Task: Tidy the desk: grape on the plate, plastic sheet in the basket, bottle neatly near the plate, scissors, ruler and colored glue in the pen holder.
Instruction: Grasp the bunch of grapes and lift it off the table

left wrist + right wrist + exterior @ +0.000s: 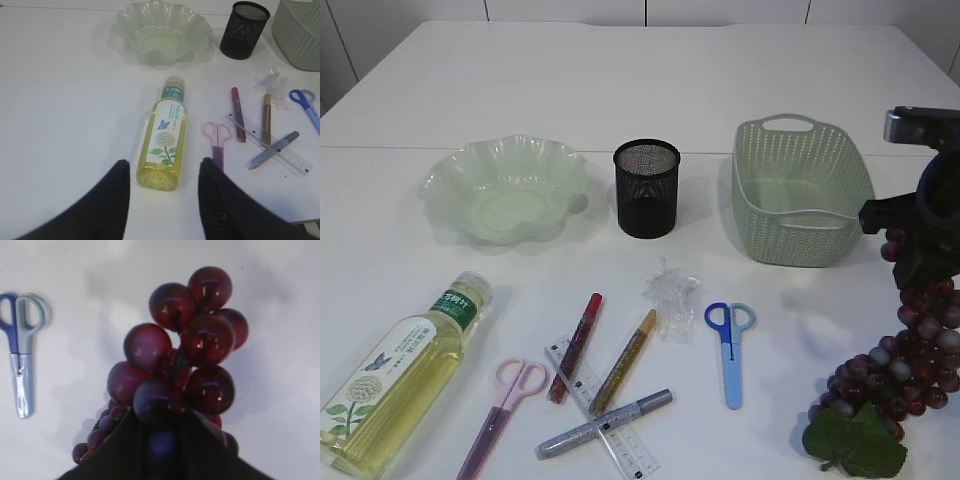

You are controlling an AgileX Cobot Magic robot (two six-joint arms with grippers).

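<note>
Lifting grapes (pixel 905 365) off worktop (pixel 620 80) with right tool (pixel 162 440): first step of the tidy, grape to plate. Clenched on the top of the bunch in right wrist view, fingers pinching between berries; in exterior view bunch hangs under the arm at far right, lower berries and leaf (pixel 855 445) low near the worktop, contact not clear.

Left tool (pixel 162 200) released, jaws parted, nothing between them, hovering high and well clear of the base of the bottle (pixel 162 145). Bottle lying on its side, cap pointing toward the plate (pixel 200 35). Looks staged for the bottle step, not yet gripped.

Next move, as judged: carry bunch leftward across the worktop to the plate at rear left. Path crosses basket (pixel 800 190), pen holder (pixel 646 188) and the clutter in front, so needs enough height for the dangling lower berries to clear them. Bunch swings freely; slow travel and a low release over plate centre advised. Plate rim wavy and shallow, roll-off a risk.

Untouched, front centre: blue scissors (pixel 730 345), pink scissors (pixel 500 415), ruler (pixel 630 455), three glue pens (pixel 605 375) crossing over the ruler, crumpled plastic sheet (pixel 670 295) between the pens and blue scissors. Pen holder and basket look empty.

Worktop white, matte, uncluttered at the rear. Room: pale wall panels behind, even lighting, soft shadows.
</note>
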